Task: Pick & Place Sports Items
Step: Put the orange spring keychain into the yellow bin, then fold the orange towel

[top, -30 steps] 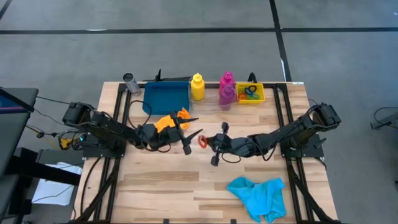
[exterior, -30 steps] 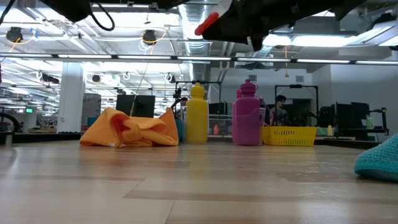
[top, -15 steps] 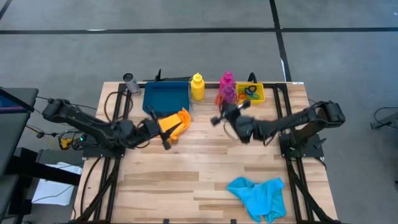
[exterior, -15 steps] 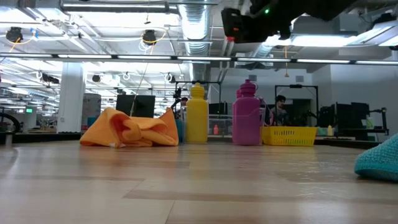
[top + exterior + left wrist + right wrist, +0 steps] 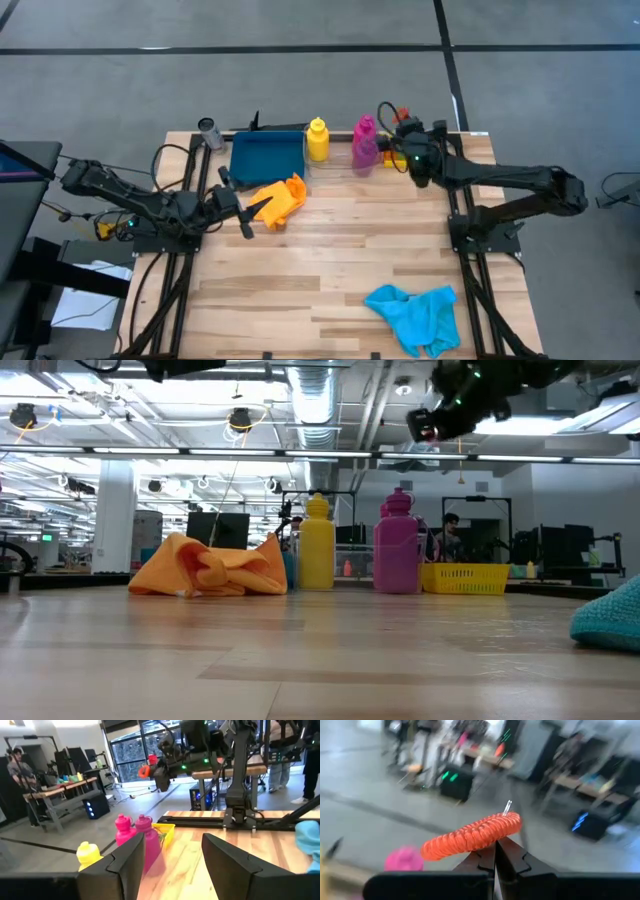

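The right gripper [image 5: 398,117], fingers pinched on a ribbed orange elastic ring [image 5: 471,838], hangs above the small yellow plastic bin [image 5: 424,151], so release lies straight below; left gripper [image 5: 244,208] waits part-open beside the orange cloth [image 5: 281,196].

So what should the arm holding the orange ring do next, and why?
Probably lower it over the small yellow bin and let go. The right gripper has its jaws shut on the orange ring, high above the table's back edge near that bin, which seems to hold other rings.
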{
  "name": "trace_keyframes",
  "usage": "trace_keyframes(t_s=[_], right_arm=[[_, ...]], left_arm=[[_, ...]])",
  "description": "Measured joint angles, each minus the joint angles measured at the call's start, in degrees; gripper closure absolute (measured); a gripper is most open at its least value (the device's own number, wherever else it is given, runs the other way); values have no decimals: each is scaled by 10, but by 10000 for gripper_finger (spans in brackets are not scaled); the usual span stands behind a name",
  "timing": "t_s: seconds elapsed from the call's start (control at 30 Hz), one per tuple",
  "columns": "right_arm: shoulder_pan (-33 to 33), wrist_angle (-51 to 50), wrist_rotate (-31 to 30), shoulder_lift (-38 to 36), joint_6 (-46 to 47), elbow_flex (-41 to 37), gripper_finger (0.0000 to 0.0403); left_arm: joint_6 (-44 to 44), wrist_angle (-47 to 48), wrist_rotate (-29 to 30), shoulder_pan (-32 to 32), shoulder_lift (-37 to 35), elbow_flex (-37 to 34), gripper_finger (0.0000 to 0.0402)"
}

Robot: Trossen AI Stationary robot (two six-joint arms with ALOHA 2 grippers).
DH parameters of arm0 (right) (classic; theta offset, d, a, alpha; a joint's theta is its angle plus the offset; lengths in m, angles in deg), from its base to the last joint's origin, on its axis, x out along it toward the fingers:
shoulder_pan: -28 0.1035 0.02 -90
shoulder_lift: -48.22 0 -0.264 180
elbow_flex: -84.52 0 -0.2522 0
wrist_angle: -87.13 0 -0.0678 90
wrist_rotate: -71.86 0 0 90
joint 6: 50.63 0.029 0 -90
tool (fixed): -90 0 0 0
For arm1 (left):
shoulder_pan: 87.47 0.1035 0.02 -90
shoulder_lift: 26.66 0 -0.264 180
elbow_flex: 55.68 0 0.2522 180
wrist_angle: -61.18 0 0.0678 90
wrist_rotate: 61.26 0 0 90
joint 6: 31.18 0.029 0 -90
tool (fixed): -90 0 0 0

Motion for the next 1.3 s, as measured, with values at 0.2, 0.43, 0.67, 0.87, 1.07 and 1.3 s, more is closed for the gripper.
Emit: trace_keyframes(t_s=[0.2, 0.43, 0.67, 0.87, 1.07, 1.3], right_arm=[[-126, -328, 266, -10, 287, 44, 403], [-228, -409, 439, 28, 313, 52, 403], [-234, -396, 439, 60, 299, 51, 398], [-235, -394, 433, 64, 277, 51, 359], [-233, -392, 433, 64, 274, 51, 311], [-210, -422, 432, 63, 164, 51, 300]], left_arm=[[-49, -17, -2, 0, -10, -6, 211], [-55, -30, -8, 0, -9, -6, 211], [-55, -31, -8, 0, -9, -6, 211], [-55, -31, -8, 0, -9, -6, 211], [-81, -31, -21, 0, -9, -6, 211], [-118, -26, -174, 0, 12, -6, 211]])
